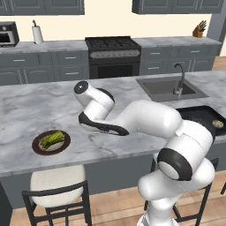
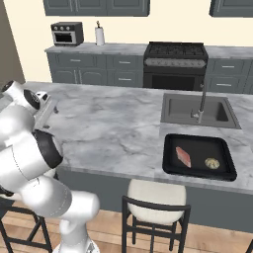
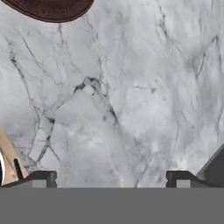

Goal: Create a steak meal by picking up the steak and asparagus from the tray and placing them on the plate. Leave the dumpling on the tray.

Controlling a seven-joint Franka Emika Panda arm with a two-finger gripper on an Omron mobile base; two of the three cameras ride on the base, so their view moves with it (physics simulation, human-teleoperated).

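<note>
The round brown-rimmed plate sits near the counter's front left, with the yellow-green asparagus lying on it. At the right the black tray holds the pink steak and the pale dumpling beside it. In the left base view the tray is partly behind my arm and the dumpling shows at its far end. My gripper is open with nothing between its fingertips. It hangs over bare marble, with the plate's rim at the top edge of the hand view.
A grey sink with a faucet lies behind the tray. Stools stand along the counter's front edge. Bare marble stretches between plate and tray. The stove and cabinets line the back wall.
</note>
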